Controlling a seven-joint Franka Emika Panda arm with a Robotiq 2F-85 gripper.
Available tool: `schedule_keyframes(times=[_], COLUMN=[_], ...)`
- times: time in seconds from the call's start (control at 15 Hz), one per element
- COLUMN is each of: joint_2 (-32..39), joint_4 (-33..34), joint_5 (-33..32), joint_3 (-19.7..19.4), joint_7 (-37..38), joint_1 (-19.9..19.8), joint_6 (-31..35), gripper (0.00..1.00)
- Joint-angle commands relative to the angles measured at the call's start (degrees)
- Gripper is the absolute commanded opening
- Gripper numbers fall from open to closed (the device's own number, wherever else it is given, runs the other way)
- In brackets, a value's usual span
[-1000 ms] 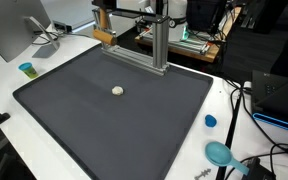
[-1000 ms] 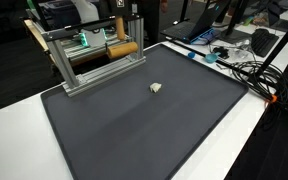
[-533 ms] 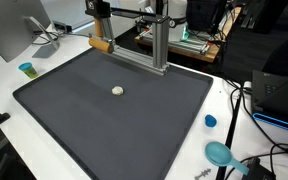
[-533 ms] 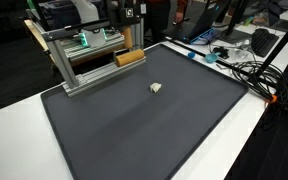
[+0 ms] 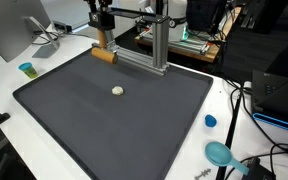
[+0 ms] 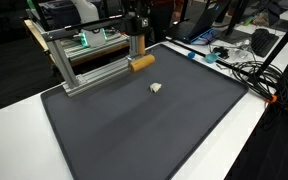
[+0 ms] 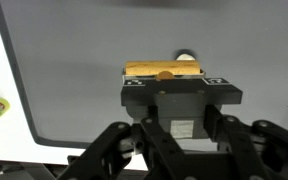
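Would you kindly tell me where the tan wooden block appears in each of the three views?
Exterior view: wooden block upper left, at the mat's far edge.
Exterior view: upper centre, beside the metal frame.
Wrist view: picture centre.
Shared landmark: the pale lump on the mat.

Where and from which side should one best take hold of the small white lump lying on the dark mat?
Probably its middle, from straight above: the white lump is small, roundish and low, lying alone on the flat mat, so no side offers a handle. The claw is shut on the wooden piece.
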Motion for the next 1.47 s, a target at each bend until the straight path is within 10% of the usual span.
schedule_keyframes(times=[0.0, 0.67, 0.73, 0.8, 0.87, 1.4], joint_2=[9.5, 17.9, 18.1, 18.2, 18.6, 21.9], joint_4=[8.5, 11.4, 11.4, 11.3, 11.6, 12.2], joint_5=[0.8, 0.1, 0.1, 0.1, -0.4, 0.6], joint_3=[1.9, 2.8, 2.8, 2.8, 2.7, 2.0], joint_7=[-1.3, -0.1, -0.1, -0.1, 0.0, 0.0], joint_1=[2.2, 3.1, 3.1, 3.1, 3.2, 2.1], joint_6=[1.4, 0.3, 0.2, 0.2, 0.2, 3.1], gripper=[0.21, 0.21, 0.46, 0.46, 0.21, 0.21])
